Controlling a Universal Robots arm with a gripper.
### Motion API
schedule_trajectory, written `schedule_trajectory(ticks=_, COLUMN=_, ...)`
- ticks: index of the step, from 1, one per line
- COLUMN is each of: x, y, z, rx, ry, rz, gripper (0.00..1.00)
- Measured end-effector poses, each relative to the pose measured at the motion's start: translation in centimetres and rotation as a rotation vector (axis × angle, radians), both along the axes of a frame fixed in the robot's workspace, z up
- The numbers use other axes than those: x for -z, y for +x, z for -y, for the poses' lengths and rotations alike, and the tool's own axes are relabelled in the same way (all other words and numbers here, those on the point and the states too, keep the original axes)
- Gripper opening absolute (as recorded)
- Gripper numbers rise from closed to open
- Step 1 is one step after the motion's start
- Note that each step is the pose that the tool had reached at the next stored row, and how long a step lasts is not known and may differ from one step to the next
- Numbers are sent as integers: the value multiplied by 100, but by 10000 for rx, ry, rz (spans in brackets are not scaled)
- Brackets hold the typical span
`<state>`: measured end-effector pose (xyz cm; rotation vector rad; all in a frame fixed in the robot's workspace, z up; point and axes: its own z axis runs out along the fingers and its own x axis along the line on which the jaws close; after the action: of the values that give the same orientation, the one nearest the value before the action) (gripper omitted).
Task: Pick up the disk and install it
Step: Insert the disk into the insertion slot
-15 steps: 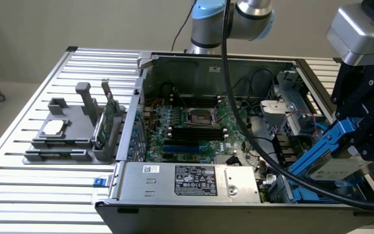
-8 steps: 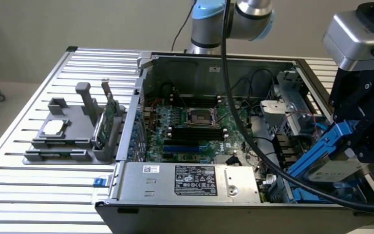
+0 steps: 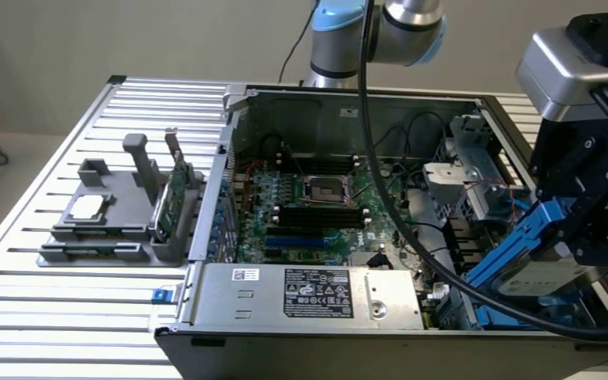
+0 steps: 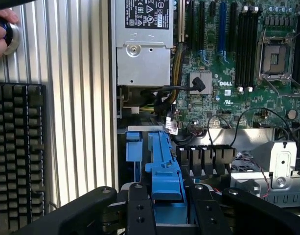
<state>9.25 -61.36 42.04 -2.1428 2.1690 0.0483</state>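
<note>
Ribbed aluminium table point(image 3: 29, 317) carries an open computer case point(image 3: 227, 150), and we see the gripper point(image 3: 573, 237) at the exterior view's right, above the case's near corner. Its jaws stand partly closed. In the wrist view its black fingers point(image 4: 138, 208) sit on either side of the disk point(image 4: 165, 171), clamped on the blue carrier rails. We see the disk held tilted, its white label point(image 3: 541, 279) turned outward and its lower end down inside the case. We cannot tell whether it touches the bay.

Room there is tight. The power supply point(image 3: 304, 293) lies just beside the disk on the exterior view's left, a thick black cable point(image 3: 431, 269) crosses near it, and a metal drive cage point(image 3: 484, 166) stands farther back. The motherboard point(image 3: 315, 198) lies open in the middle. A grey fixture point(image 3: 114, 214) sits well apart on the table. In the wrist view, a keyboard point(image 4: 17, 147) rests beside the case and a person's hand point(image 4: 0, 29) holds a round knob.
</note>
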Motion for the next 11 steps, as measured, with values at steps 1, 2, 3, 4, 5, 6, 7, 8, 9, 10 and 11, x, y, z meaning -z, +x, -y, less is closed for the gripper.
schedule_trajectory(ticks=1, x=7, y=0, z=-3, rx=0, ry=-6, rz=1, gripper=33)
schedule_trajectory(ticks=2, x=13, y=0, z=-6, rx=0, ry=-13, rz=2, gripper=33)
schedule_trajectory(ticks=3, x=19, y=0, z=-9, rx=0, ry=-21, rz=3, gripper=33)
schedule_trajectory(ticks=4, x=25, y=0, z=-11, rx=0, ry=-30, rz=5, gripper=33)
schedule_trajectory(ticks=5, x=32, y=0, z=-14, rx=0, ry=-36, rz=7, gripper=33)
schedule_trajectory(ticks=6, x=39, y=0, z=-16, rx=0, ry=-44, rz=9, gripper=33)
schedule_trajectory(ticks=7, x=46, y=0, z=-18, rx=0, ry=-50, rz=11, gripper=33)
schedule_trajectory(ticks=8, x=52, y=0, z=-21, rx=0, ry=-57, rz=13, gripper=33)
schedule_trajectory(ticks=9, x=59, y=0, z=-24, rx=0, ry=-61, rz=16, gripper=33)
schedule_trajectory(ticks=10, x=68, y=0, z=-27, rx=0, ry=-63, rz=18, gripper=33)
schedule_trajectory(ticks=11, x=76, y=0, z=-30, rx=0, ry=-65, rz=20, gripper=33)
